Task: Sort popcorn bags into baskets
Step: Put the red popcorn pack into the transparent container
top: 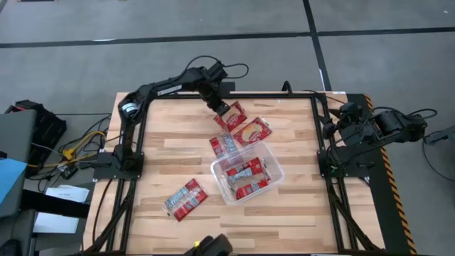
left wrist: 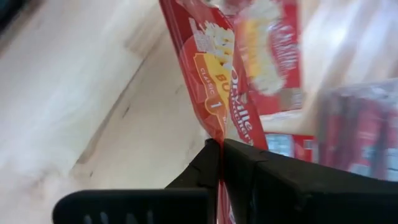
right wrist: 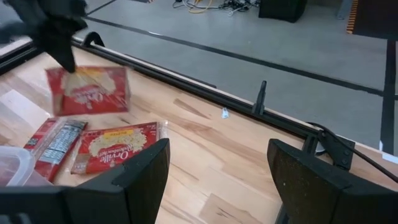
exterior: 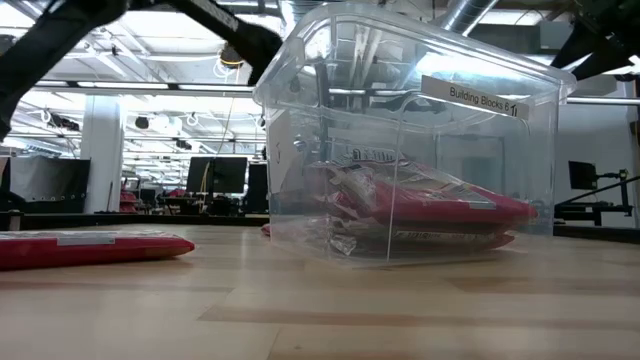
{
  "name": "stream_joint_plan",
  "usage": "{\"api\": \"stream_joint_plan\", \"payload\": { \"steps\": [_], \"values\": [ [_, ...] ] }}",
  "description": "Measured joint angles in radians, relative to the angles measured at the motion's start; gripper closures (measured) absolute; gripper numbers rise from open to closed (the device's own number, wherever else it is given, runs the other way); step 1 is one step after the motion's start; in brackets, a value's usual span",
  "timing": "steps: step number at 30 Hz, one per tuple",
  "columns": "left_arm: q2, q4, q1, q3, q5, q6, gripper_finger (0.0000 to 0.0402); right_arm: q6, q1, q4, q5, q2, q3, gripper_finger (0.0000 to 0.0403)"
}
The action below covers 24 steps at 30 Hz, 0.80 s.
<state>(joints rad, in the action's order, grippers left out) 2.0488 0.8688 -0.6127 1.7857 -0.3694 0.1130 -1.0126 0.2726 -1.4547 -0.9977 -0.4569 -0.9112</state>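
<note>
My left gripper is over the table's far middle, shut on a red popcorn bag that also shows lifted in the right wrist view. Two more bags lie flat on the wood: one beside the held bag, another against the tub's far left corner. The clear plastic tub stands at the table's middle with several red bags inside. Another bag lies near the near left. My right gripper waits open at the table's right edge. My left gripper pinches the popcorn bag's edge between its two fingers. The bag is lifted clear of the table and hangs tilted below the fingers, as the right wrist view shows.
Black frame rails run along the table's far edge and both sides. A small black post stands at the far rail. Bare wood lies to the tub's right and at the near middle.
</note>
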Motion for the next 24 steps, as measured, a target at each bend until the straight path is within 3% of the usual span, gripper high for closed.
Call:
{"api": "stream_joint_plan", "payload": {
  "steps": [14,24],
  "values": [
    [-0.240,-0.011,0.223,0.002,-0.001,0.192,0.0401,0.000,0.000,-0.029,0.001,0.000,0.000,0.0107],
    [-0.284,-0.145,0.479,0.002,0.073,0.310,0.0401,0.019,0.000,-0.034,0.003,0.000,0.000,0.0107]
  ]
}}
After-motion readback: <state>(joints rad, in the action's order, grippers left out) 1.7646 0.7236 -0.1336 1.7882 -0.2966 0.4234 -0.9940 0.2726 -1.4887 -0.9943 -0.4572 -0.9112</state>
